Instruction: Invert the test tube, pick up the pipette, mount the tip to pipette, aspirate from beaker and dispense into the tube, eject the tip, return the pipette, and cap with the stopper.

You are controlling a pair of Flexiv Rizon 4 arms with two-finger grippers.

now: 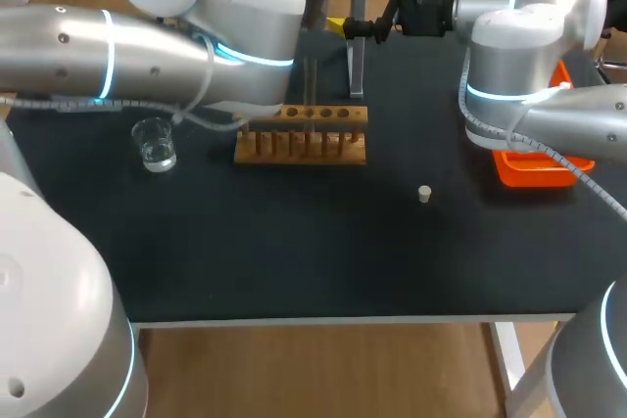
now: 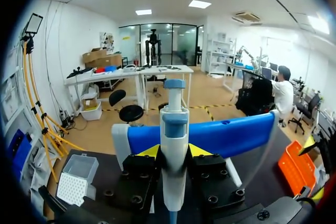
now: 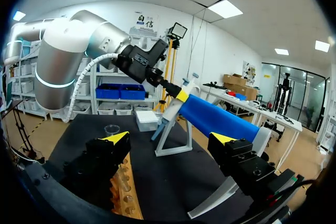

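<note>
Left tool (image 2: 173,153) closed on the pipette (image 2: 174,129), its yellow tips pressing the body from both sides. The pipette is upright at the blue stand (image 2: 231,135), behind the rack (image 1: 302,134).

Right tool (image 3: 169,140) open, fingers wide apart, hanging above and just behind the rack.

Beaker (image 1: 155,144) on the surface (image 1: 294,242) left of the rack, clear liquid in it. Stopper (image 1: 424,194) front-right of the rack, standing apart. Orange tray (image 1: 534,171) well to the rack's right. Tip box (image 2: 76,179) beyond the rack, to its left.

Beaker (image 1: 155,144) left of rack (image 1: 302,134); stopper (image 1: 424,194) right, nearer front.
</note>
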